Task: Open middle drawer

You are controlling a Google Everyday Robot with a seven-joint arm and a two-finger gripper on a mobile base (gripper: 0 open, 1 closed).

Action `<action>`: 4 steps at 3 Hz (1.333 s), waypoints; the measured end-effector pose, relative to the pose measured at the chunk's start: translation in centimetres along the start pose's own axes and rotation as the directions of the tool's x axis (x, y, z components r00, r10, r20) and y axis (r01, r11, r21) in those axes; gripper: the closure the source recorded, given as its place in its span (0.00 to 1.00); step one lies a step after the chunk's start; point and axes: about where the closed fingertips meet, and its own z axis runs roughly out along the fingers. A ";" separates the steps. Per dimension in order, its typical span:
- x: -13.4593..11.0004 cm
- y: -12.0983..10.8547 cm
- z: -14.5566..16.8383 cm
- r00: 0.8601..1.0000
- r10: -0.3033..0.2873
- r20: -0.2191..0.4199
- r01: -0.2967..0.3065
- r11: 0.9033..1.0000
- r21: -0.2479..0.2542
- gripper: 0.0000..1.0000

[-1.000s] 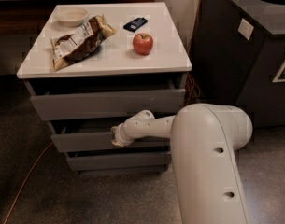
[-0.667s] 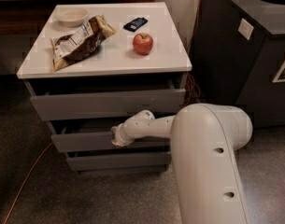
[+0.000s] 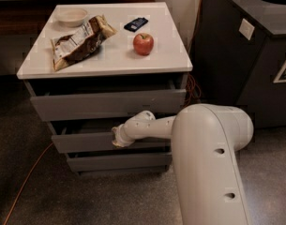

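A grey three-drawer cabinet with a white top (image 3: 109, 60) stands in the middle of the camera view. The middle drawer (image 3: 81, 143) is the medium-height grey front between the tall top front (image 3: 105, 104) and the slim bottom front (image 3: 114, 162). It stands out a little from the cabinet, as does the top drawer. My gripper (image 3: 117, 139) is at the end of the white arm (image 3: 203, 149) and rests at the upper edge of the middle drawer's front, right of its centre. The inside of the drawer is hidden.
On the cabinet top lie a red apple (image 3: 143, 44), a snack bag (image 3: 79, 41), a white bowl (image 3: 71, 16) and a small dark packet (image 3: 135, 24). A dark bin unit (image 3: 245, 55) stands to the right. An orange cable (image 3: 30, 177) runs over the floor at the left.
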 end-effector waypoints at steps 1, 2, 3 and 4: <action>0.0 0.0 0.0 1.000 0.000 0.000 0.000 1.000 0.000 0.79; 0.0 0.0 0.0 1.000 0.000 0.000 0.000 1.000 0.000 0.56; 0.0 0.0 0.0 1.000 0.000 0.000 0.000 1.000 0.000 0.33; 0.0 0.0 0.0 1.000 0.000 0.000 0.000 1.000 0.000 0.09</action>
